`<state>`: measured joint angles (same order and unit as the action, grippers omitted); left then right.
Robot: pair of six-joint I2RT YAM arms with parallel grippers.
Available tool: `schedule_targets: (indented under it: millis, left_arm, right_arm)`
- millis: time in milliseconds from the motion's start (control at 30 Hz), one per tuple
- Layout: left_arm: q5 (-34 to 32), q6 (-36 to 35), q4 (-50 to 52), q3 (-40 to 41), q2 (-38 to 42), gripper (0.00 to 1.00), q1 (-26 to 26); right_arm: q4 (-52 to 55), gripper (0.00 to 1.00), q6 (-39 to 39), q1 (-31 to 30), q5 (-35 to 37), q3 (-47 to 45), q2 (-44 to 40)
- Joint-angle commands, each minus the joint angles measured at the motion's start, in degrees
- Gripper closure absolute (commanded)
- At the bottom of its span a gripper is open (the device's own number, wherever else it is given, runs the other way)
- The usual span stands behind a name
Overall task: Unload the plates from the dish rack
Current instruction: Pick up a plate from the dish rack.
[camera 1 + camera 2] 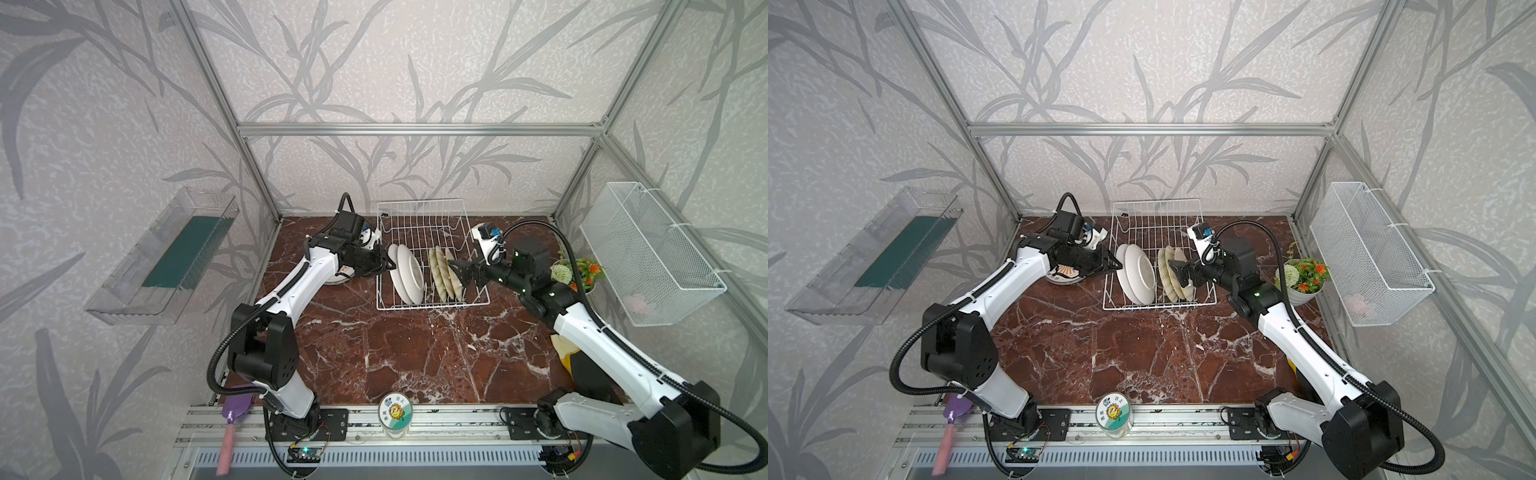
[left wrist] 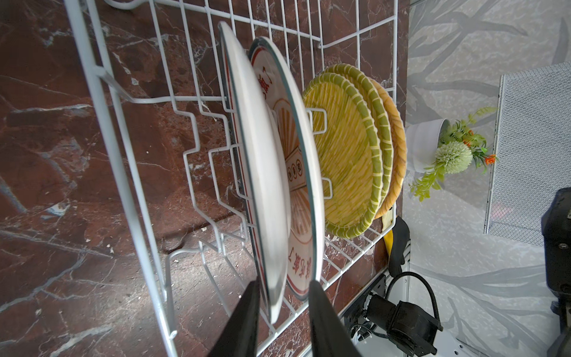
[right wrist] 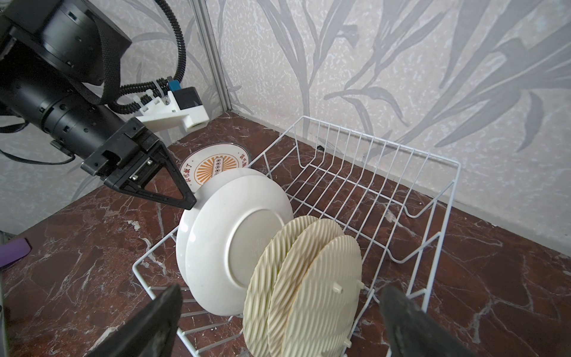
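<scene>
The white wire dish rack (image 1: 419,216) (image 1: 1154,212) stands at the back middle of the marble table. Two white plates (image 1: 409,274) (image 3: 228,244) and three woven yellow plates (image 1: 440,270) (image 3: 306,278) stand upright in it. Another sunburst plate (image 1: 1063,276) (image 3: 216,167) lies flat on the table left of the rack. My left gripper (image 1: 388,264) (image 2: 284,296) straddles the rim of the outer white plate (image 2: 265,185), jaws narrow with a gap on one side. My right gripper (image 1: 455,274) (image 3: 281,289) is wide open over the woven plates, touching none.
A flower pot (image 1: 577,274) sits right of the rack behind my right arm. A white mesh basket (image 1: 652,253) hangs on the right wall, a clear tray (image 1: 166,257) on the left wall. A jar (image 1: 395,413) and a purple scoop (image 1: 237,411) lie at the front edge.
</scene>
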<state>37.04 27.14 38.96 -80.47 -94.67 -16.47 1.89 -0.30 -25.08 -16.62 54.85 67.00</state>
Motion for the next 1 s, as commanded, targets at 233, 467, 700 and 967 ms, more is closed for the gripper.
schedule_targets:
  millis: [233,467,700,967]
  left_arm:
    - [0.93,0.32,-0.15,-1.39,-4.41,0.77,-0.32]
    - [0.92,1.23,-0.62,-2.17,-4.99,0.83,-0.37]
    - [2.40,4.03,-2.49,-1.11,-4.84,0.91,-0.41]
    - [3.10,5.30,-3.60,-0.98,-4.71,0.97,-0.41]
  right_arm:
    - [0.40,0.01,-1.40,-0.27,-1.22,-1.15,-0.76]
    - [-0.16,0.01,-1.55,-0.25,-1.84,-0.89,0.74]
    - [0.02,0.01,-2.05,-0.26,-1.23,-1.13,0.98]
    - [-0.48,0.01,-1.93,-0.25,-0.82,-1.15,1.38]
